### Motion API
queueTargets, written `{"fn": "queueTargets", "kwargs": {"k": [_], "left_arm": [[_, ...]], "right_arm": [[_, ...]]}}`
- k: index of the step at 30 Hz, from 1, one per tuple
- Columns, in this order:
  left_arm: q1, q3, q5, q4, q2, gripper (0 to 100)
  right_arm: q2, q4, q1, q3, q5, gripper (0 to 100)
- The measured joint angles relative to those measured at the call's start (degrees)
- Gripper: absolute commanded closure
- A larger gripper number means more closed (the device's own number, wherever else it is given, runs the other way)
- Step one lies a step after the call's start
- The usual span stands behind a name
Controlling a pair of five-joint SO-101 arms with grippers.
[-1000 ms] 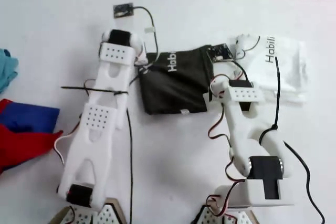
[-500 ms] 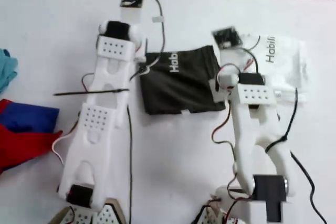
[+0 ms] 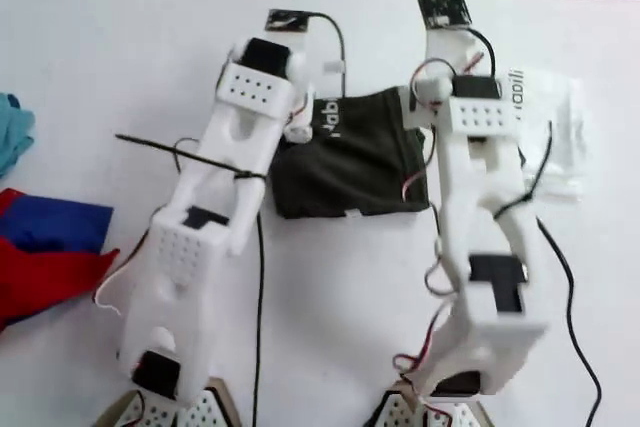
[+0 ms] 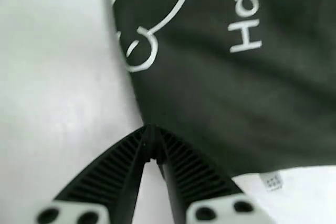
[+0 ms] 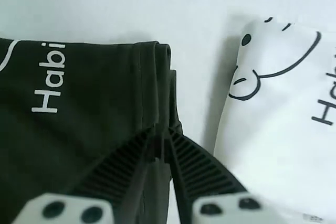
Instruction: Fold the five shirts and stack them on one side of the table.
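Left end effector (image 4: 152, 153): ribbed black fingers closed tip to tip, meeting right at one side edge of the folded black fabric shirt with white lettering (image 3: 355, 162); unclear whether any cloth is caught between them.
Right end effector (image 5: 161, 142): fingers likewise pressed together, tips over the black shirt's opposite, layered edge; cannot tell if fabric is pinched.
Black shirt: folded into a rough rectangle, flat on the white tabletop (image 3: 100, 67), between the white left arm (image 3: 190, 247) and the white right arm (image 3: 480, 207).
Folded white fabric shirt with a black line drawing (image 5: 278, 119): just beside the black shirt on the right end effector's side, a narrow strip of tabletop between them, partly under the right arm in the high view.
Bunched red and blue cloth (image 3: 45, 247): well apart from the black shirt, beyond the left arm, nearer the arm bases.
Crumpled teal cloth (image 3: 12, 137): same far side, about level with the black shirt, at the tabletop's edge.
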Motion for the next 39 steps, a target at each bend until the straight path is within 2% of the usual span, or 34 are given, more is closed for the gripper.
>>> {"fn": "queueTargets", "kwargs": {"k": [3, 7, 13, 17, 27, 31, 39], "left_arm": [[0.26, 8.62, -0.26, -2.2, -5.27, 97], [0.0, 24.26, -0.26, -9.41, -15.47, 97], [0.79, 56.62, -2.11, -29.8, -36.92, 97], [0.79, 70.86, -4.13, -40.7, -40.88, 97], [2.2, 73.67, -5.71, -49.23, -37.01, 97], [4.04, 72.44, -7.03, -48.97, -30.51, 97], [2.64, 67.34, -7.03, -45.1, -26.11, 97]], "right_arm": [[7.56, 4.92, 0.0, -10.37, -1.67, 97.8], [15.65, 10.2, -0.26, -22.07, -2.02, 97.8], [23.65, 15.74, -0.26, -32.18, -2.02, 97.8], [26.99, 16.18, -1.76, -35.16, -2.02, 97.8], [35.6, 16.18, -4.4, -44.84, -2.02, 97.8], [39.38, 16.18, -4.4, -48.88, -2.02, 97.8], [45.8, 16.18, -4.4, -55.12, -2.02, 97.8]]}}
